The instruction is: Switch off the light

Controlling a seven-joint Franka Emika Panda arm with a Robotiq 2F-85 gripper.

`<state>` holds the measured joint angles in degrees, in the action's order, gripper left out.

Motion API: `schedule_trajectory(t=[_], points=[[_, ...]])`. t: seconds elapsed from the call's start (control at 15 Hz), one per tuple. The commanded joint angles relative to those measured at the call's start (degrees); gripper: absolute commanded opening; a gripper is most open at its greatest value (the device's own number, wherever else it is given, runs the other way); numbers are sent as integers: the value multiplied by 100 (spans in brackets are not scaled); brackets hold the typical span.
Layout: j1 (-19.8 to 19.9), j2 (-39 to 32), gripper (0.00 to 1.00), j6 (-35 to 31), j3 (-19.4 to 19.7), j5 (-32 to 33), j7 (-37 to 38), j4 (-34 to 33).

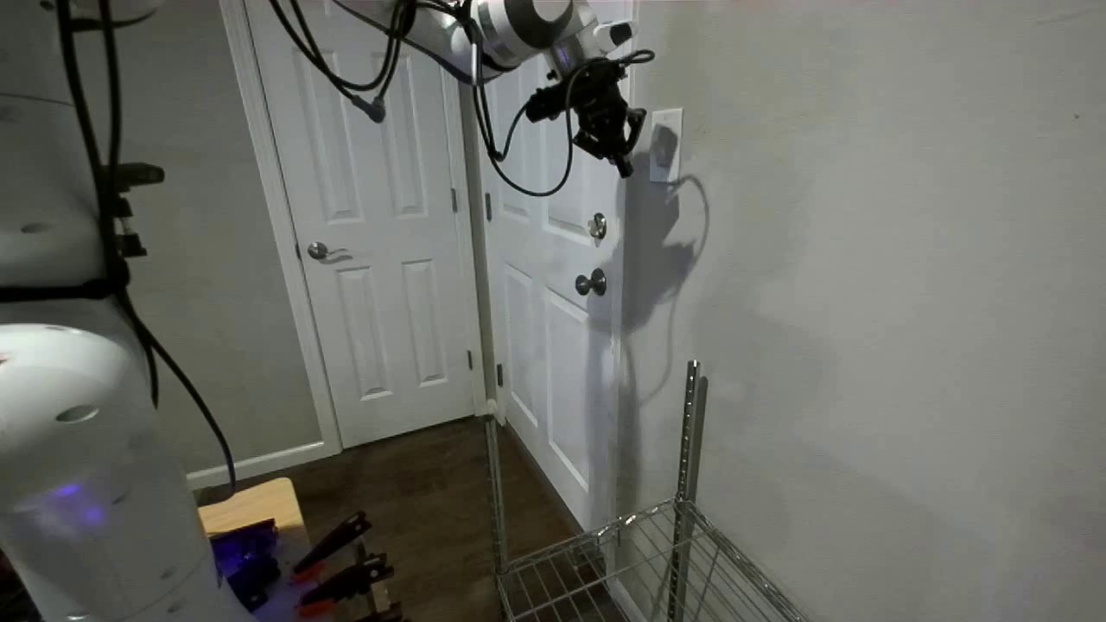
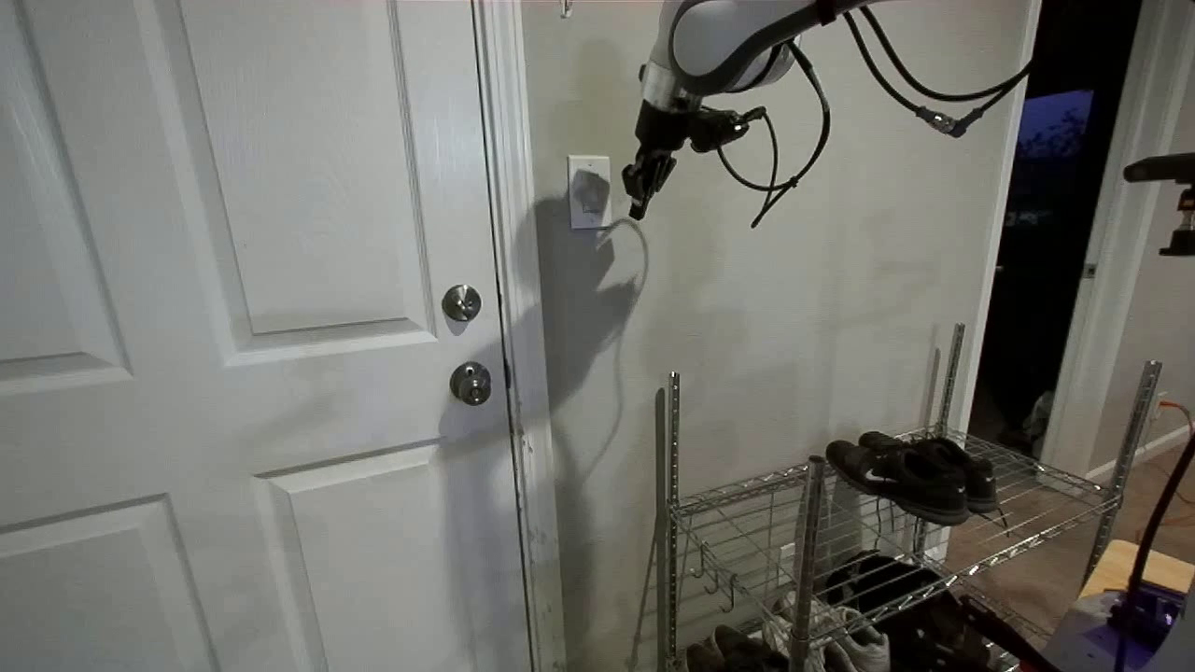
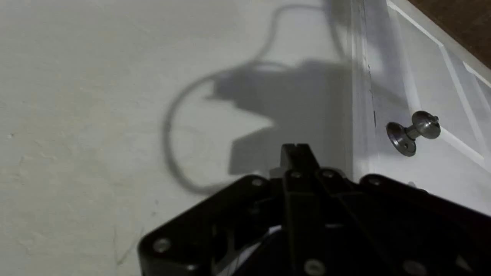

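Note:
The light switch is a small white wall plate [image 1: 666, 147] beside the door frame; it also shows in an exterior view [image 2: 589, 193], with the gripper's shadow across it. No lamp shows. My gripper [image 1: 624, 168] is black, points downward and hangs in front of the wall near the plate, with a gap beside it in both exterior views. In an exterior view the gripper [image 2: 637, 210] is just right of the plate's lower half. In the wrist view the fingertips [image 3: 295, 146] are together with nothing between them. The switch cannot be made out there.
The white door [image 2: 336, 392] with a round metal knob [image 2: 470, 384] and a lock [image 2: 461, 303] stands beside the switch. A wire rack [image 2: 738, 495] with black shoes [image 2: 910, 476] stands below against the wall. A cable loop [image 1: 553, 192] hangs from the wrist.

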<state>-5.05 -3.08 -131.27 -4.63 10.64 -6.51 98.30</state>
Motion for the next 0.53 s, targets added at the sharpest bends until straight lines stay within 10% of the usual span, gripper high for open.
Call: schedule_trajectory(t=[0.0,0.47], points=[[-86,-204,2,-358,-63,167,-6,-165],[-178,-425,3,-932,-20,648,168,-228]])
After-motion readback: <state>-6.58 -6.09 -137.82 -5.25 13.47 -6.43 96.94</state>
